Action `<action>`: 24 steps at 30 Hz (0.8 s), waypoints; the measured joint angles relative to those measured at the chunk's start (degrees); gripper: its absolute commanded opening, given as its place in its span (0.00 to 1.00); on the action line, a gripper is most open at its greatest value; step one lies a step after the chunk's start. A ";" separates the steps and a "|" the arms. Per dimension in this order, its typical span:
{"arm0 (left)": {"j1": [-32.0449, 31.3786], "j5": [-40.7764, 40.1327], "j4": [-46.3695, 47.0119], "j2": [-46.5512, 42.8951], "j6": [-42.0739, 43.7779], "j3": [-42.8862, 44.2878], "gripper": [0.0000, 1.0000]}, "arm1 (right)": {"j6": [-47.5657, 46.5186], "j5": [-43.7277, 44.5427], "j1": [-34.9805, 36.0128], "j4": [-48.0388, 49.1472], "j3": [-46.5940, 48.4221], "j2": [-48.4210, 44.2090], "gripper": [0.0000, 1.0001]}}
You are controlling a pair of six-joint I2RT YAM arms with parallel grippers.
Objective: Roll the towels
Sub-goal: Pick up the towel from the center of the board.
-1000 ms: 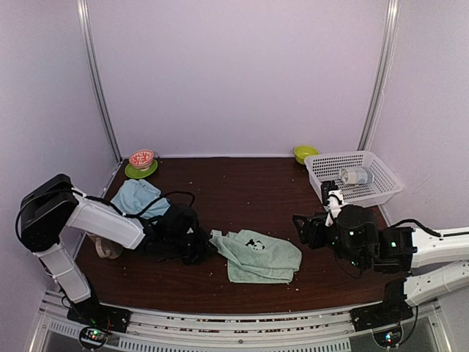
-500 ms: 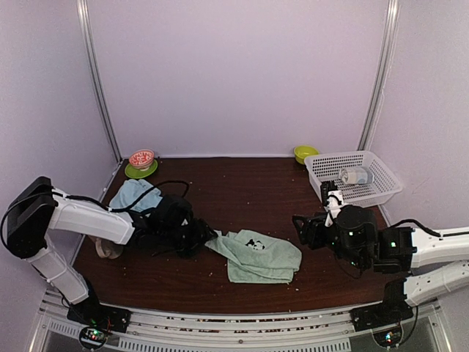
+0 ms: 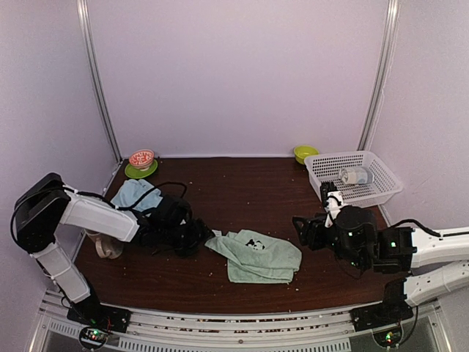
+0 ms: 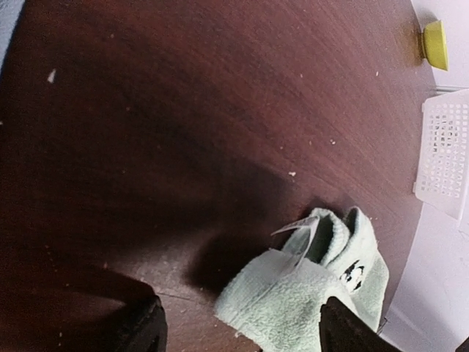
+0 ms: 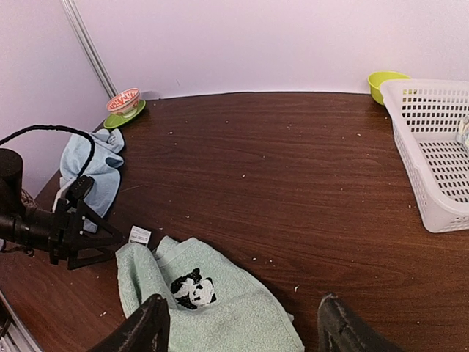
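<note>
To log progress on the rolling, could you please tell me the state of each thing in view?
Green towel: loosely folded, lying flat, unrolled, printed mark up.
Blue towel: bunched, unrolled.
Left tool: open, at the green towel's corner, gripping nothing.
Right tool: open, empty.
Basket: upright, a clear container lying in it.
Pink bowl: upright on a green plate.

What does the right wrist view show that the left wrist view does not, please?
Only the right wrist view: the red bowl on its green saucer, and the light blue towel. Only the left wrist view: nothing further; a pale sliver at its corner cannot be identified. Both: the sage-green towel with its dark mark, the white basket and the yellow-green bowl.
</note>
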 measured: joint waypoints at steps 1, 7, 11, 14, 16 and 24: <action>0.02 0.35 0.55 0.52 0.02 0.28 0.73 | 0.00 0.00 0.00 -0.09 0.00 0.00 0.69; 0.07 2.80 6.38 4.20 -0.24 1.51 0.69 | 0.07 0.00 0.00 -0.33 0.00 0.33 0.69; 0.07 4.31 9.31 5.81 -0.70 1.66 0.56 | 0.04 0.00 0.00 -0.39 0.00 0.70 0.69; 0.07 4.85 9.60 6.14 -1.07 1.49 0.41 | 0.00 0.00 0.00 -0.42 0.00 0.76 0.69; 0.07 4.96 9.49 6.14 -1.22 1.09 0.32 | -0.04 0.00 0.00 -0.42 0.02 0.83 0.69; 0.04 4.44 7.96 4.33 -0.79 0.11 0.00 | -0.11 0.00 0.00 -0.59 0.90 1.64 0.69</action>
